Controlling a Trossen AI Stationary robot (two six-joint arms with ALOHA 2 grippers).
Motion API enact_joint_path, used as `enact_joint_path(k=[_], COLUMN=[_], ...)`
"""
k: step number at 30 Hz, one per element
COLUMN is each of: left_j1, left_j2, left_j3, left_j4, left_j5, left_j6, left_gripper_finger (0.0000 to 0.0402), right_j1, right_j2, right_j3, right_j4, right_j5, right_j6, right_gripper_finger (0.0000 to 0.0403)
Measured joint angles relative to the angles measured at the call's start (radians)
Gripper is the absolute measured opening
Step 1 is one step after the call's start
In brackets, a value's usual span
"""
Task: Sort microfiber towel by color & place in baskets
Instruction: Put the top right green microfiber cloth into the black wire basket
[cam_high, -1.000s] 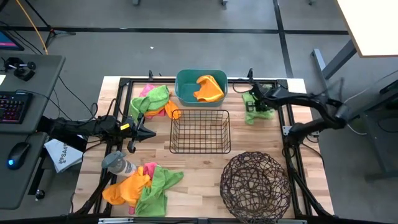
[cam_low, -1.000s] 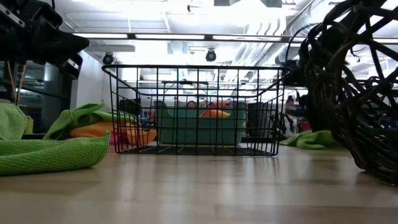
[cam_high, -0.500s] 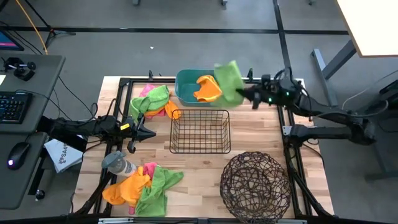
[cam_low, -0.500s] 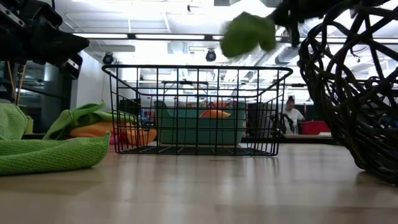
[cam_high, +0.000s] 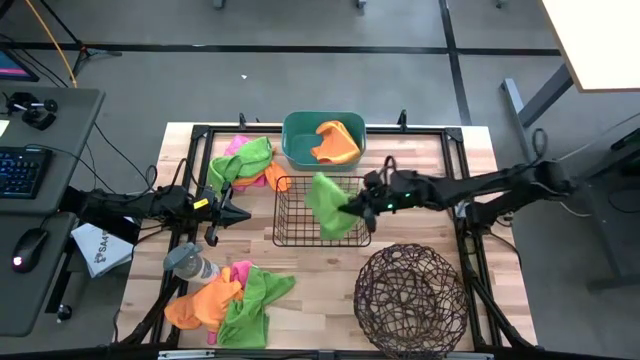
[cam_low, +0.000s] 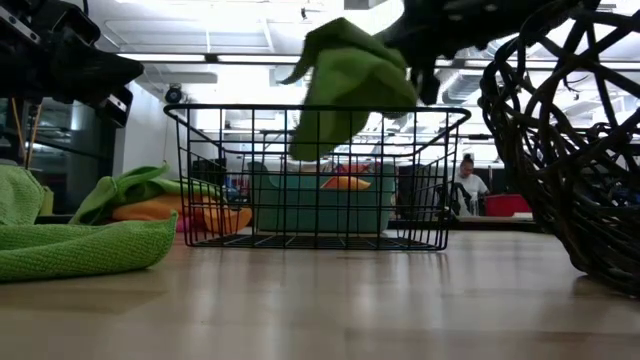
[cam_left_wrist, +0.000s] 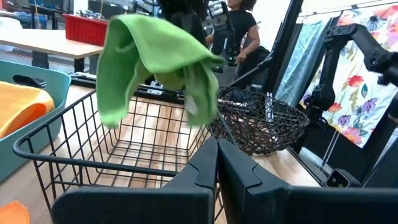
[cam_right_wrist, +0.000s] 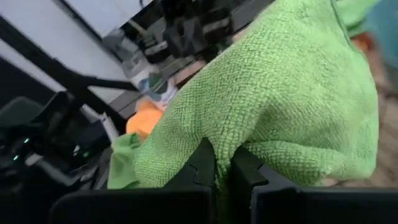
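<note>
We see even, bright overhead light on the table (cam_high: 330, 260) from above, with only soft, short shadows under the cloth piles. At table height, ceiling strip lights (cam_low: 250, 58) glare white and wash out the far room, leaving the round twig basket (cam_low: 570, 140) near the lens as a dark, soft-edged silhouette. The green towel (cam_low: 345, 85) held over the wire basket is smeared by motion blur. In the right wrist picture the same towel (cam_right_wrist: 280, 118) is crisp, while everything behind it is out of focus.

Right claw (cam_high: 352, 207) seemingly holds green towel (cam_high: 328, 205) over wire basket (cam_high: 321, 211).
</note>
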Motion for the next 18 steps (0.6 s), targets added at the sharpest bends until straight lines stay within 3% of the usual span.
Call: enact_joint_path(k=[4, 8, 13, 18], left_j1=[0.000, 0.000, 0.000, 0.000], left_j2=[0.000, 0.000, 0.000, 0.000], left_j3=[0.000, 0.000, 0.000, 0.000], left_j4=[0.000, 0.000, 0.000, 0.000], left_j5=[0.000, 0.000, 0.000, 0.000], left_j6=[0.000, 0.000, 0.000, 0.000], left_gripper_finger=[0.0000, 0.0000, 0.0000, 0.0000], right_j1=[0.015, 0.040, 0.065, 0.066], right_j2=[0.072, 0.081, 0.060, 0.053], right_j3=[0.000, 0.000, 0.007, 0.118], right_j4=[-0.006, -0.095, -0.173, -0.260], right_j5=[-0.061, -0.082, 0.029, 0.162], right_j6=[0.033, 0.004, -0.053, -0.060], right_gripper_finger=[0.0040, 0.0103, 0.0200, 0.0284])
